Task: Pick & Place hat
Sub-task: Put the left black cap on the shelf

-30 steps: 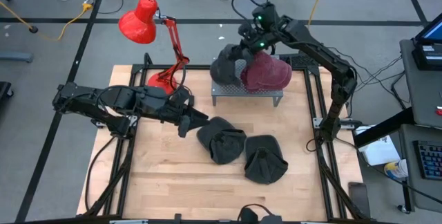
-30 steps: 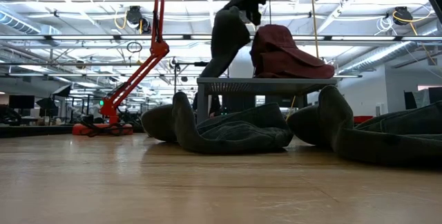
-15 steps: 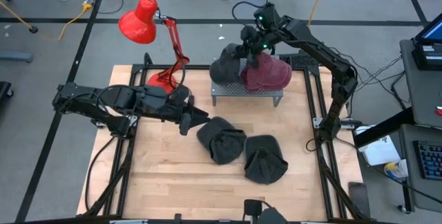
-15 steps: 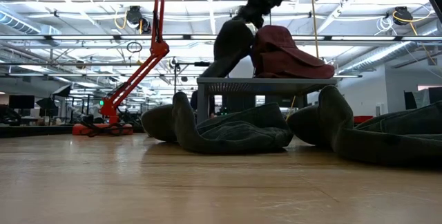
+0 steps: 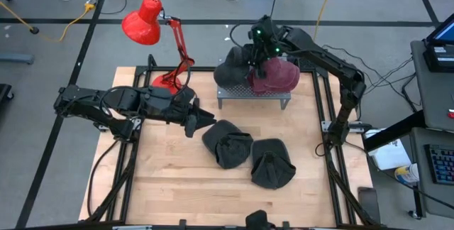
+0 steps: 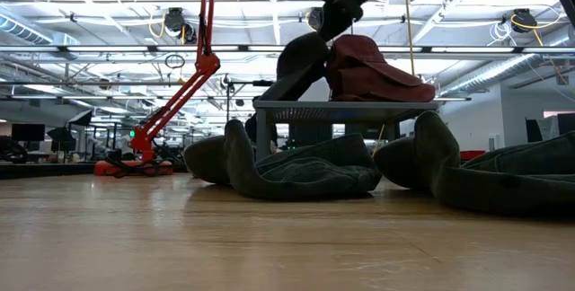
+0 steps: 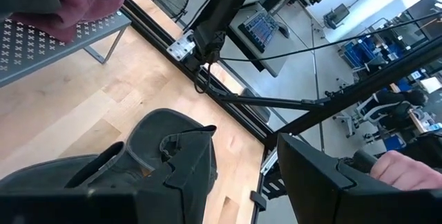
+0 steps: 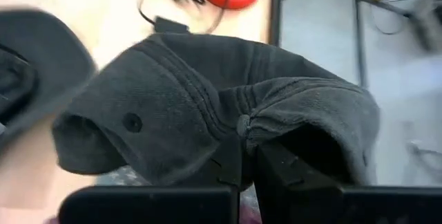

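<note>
A dark grey hat (image 5: 228,68) sits at the left end of a grey perforated stand (image 5: 254,101), beside a maroon hat (image 5: 277,78) lying on the stand top. My right gripper (image 5: 258,45) is above the stand, shut on the grey hat (image 8: 173,106). In the low view the grey hat (image 6: 301,62) leans against the maroon hat (image 6: 373,66). Two more dark hats (image 5: 227,143) (image 5: 273,163) lie on the table. My left gripper (image 5: 201,121) is open, high over the table just left of the nearer of them (image 7: 162,155), touching nothing. My right gripper pinches a raised fold of the grey hat's fabric (image 8: 242,124) between its two fingers (image 8: 231,163), coming from above and pointing down. The hat spreads out below the fingers, with its lower part on the stand's left end (image 6: 269,104).
A red desk lamp (image 5: 150,23) stands with its base (image 5: 167,82) at the table's far left, close to the stand. Black frame rails (image 5: 328,127) run along the table's sides. Bare wood (image 5: 170,187) lies at the table's near left.
My right gripper has come down over the stand while turning. The grey hat it holds has sunk from hanging beside the stand's left end to resting on it, against the maroon hat.
</note>
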Controlling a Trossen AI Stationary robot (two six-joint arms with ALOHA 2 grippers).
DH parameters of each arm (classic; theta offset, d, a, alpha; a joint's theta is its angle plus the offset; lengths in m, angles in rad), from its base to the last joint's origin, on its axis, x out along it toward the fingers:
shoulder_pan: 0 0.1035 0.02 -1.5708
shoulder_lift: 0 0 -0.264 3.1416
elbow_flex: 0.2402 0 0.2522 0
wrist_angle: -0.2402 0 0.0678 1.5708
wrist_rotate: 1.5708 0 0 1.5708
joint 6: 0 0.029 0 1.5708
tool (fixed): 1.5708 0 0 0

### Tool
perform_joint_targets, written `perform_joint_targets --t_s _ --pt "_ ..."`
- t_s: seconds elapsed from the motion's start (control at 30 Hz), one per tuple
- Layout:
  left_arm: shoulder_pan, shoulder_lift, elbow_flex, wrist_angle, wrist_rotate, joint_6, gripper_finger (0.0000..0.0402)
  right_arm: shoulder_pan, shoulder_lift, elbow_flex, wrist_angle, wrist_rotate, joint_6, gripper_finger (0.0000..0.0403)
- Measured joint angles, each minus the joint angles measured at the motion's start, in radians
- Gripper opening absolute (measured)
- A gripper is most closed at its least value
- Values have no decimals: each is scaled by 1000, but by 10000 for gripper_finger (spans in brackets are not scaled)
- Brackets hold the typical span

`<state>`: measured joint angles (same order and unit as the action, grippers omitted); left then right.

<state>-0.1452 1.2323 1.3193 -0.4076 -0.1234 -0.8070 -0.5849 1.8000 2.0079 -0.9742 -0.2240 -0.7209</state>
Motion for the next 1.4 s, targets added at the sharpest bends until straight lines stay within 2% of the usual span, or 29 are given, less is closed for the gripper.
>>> perform_joint_targets --t_s 0.23,0.6,0.77,0.87,1.07,1.4 --pt "0 0 0 -1 0 0 170 41 -7 0 47 186 -168 8" --pt "0 0 0 -3 0 0 170 41 1 -6 -72 250 -192 9" --pt "0 0 0 -3 0 10 170 44 2 -56 -65 252 -192 9" --pt "0 0 0 -3 1 9 170 54 1 -110 -24 312 -202 14" --pt "0 0 0 -3 22 1 170 84 -10 -155 48 461 -209 77" --pt "0 0 0 -1 41 0 170 90 -78 -156 28 459 -153 211"
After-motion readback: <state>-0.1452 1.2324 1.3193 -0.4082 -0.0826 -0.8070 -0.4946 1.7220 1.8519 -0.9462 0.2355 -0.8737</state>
